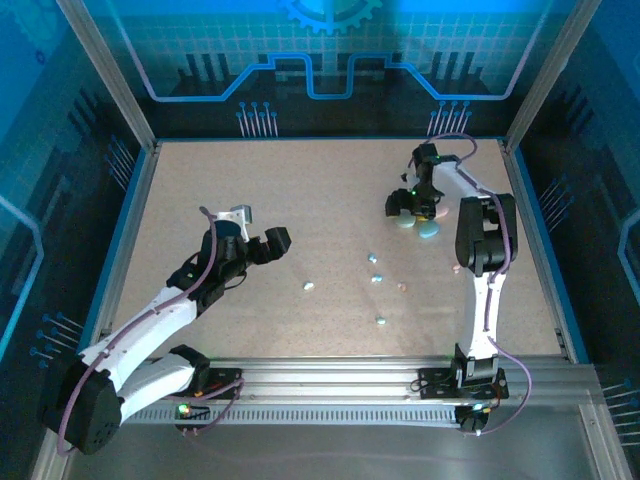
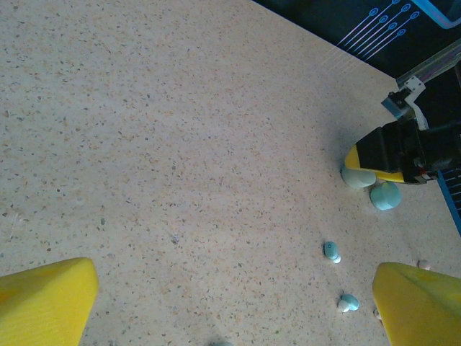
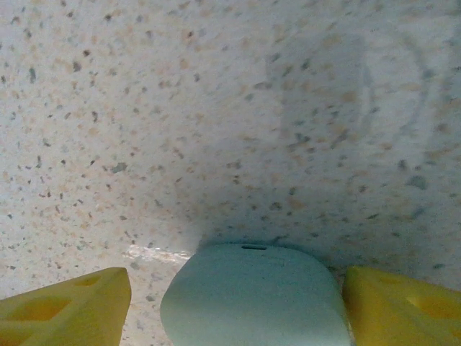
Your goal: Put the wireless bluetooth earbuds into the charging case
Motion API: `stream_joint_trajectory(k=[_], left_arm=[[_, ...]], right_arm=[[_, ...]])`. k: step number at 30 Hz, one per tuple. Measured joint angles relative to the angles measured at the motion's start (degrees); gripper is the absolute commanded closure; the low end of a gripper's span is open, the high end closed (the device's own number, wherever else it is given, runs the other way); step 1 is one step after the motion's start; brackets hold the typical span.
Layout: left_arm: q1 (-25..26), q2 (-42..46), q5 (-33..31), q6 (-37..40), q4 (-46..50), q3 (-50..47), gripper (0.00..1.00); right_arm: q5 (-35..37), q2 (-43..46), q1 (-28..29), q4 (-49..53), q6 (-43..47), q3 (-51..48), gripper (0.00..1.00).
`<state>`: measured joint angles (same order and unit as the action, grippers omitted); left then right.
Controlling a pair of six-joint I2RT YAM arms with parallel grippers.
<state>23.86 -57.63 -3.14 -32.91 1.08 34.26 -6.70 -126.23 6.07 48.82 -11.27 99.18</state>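
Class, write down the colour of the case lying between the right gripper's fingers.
Pale mint blue; the case shows best in the right wrist view.

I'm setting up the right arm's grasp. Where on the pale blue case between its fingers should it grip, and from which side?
Probably grip the pale blue case across its two rounded sides, coming down from above. It rests on the table, and the right gripper is open with a yellow finger on either side, so closing there should pinch its curved walls squarely.
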Motion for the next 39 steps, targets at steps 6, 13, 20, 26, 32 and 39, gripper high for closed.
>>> stream_joint_trajectory(k=[6, 13, 20, 26, 32, 39], left_arm=[[0.0, 0.0, 0.0, 0.0, 0.0, 0.0, 0.01], [0.0, -0.2, 0.0, 0.0, 0.0, 0.0, 0.01], [0.0, -0.6, 0.0, 0.0, 0.0, 0.1, 0.01], [0.0, -0.6, 0.0, 0.0, 0.0, 0.1, 0.01], [0.0, -0.6, 0.0, 0.0, 0.0, 0.1, 0.01], [0.0, -0.9, 0.0, 0.0, 0.2, 0.1, 0.01]], right_arm=[[-1.5, 2.4, 2.5, -0.2, 0.2, -3.8, 0.22], [-4.5, 5.9, 5.8, -0.3, 0.2, -7.8, 0.23], [3.5, 8.1, 7.7, -0.8, 0.4, -8.8, 0.21], [9.6, 9.0, 7.8, -2.5, 0.3, -9.6, 0.22], [9.4, 8.4, 8.6, -3.0, -4.6, -8.8, 0.24], [9.3, 5.9, 10.1, -3.0, -14.1, -5.9, 0.27]])
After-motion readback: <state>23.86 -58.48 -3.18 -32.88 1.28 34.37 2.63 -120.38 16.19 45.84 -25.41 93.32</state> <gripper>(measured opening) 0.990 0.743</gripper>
